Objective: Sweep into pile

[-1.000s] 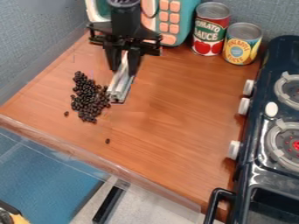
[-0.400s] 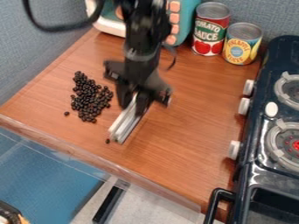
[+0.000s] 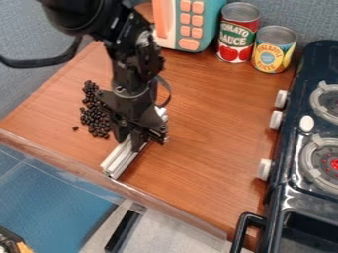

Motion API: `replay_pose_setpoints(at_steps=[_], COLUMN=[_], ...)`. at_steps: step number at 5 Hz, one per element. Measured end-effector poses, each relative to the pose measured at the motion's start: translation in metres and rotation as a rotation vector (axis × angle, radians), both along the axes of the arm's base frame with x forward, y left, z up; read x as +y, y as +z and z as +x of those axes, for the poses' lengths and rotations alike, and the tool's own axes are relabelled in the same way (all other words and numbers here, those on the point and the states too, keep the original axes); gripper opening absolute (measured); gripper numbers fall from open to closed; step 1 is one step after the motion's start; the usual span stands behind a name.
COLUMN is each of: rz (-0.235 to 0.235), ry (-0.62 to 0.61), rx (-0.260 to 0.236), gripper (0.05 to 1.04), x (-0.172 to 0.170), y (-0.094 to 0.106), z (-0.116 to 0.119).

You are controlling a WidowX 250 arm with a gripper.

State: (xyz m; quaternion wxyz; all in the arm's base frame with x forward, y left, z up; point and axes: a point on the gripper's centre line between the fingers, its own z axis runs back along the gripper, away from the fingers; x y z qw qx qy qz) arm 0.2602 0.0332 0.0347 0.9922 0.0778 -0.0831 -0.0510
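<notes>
Closer to the near edge of the bench (image 3: 191, 168), the silver bar (image 3: 119, 159) has shifted past the pile of dark beans (image 3: 98, 121), and the arm has travelled with it. The visible part of the pile looks the same as before.

Nearest, the bar's free end lies by the bench's edge, nearer the front than the pile. Behind that end, just beside the pile, the tool (image 3: 131, 140) is clamped on the bar. Whether the bar touches any beans behind the arm, I cannot tell.

The job looks partly done: most of the beans sit together in one clump, but it is long and loose, and one stray bean (image 3: 75, 128) lies just outside it, on the side away from the tool. What's left, I'd judge, is to bring strays in and push the clump tighter from its ends.

Well beyond the pile stand the red can (image 3: 237, 32), the yellow can (image 3: 274, 49) and a teal toy (image 3: 210, 22).
</notes>
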Motion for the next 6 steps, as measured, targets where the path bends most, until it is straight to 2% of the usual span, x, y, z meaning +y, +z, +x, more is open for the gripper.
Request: replay_pose_setpoints(at_steps=[1,2,3,4,5,6], rz=[-0.020,-0.016,-0.033,-0.071,-0.076,-0.039], ry=[0.027,0.020,0.032,0.026,-0.017,-0.038], rx=[0.014,0.020,0.033,0.029,-0.011,0.001], gripper=[0.332,0.331,0.331,0.332,0.332,0.331], x=[0.011,0.013,0.010,-0.009,-0.024,-0.029], y=[0.001,-0.002,0.000,0.013,0.022,0.006], z=[0.001,0.001,0.001,0.003,0.003,0.001])
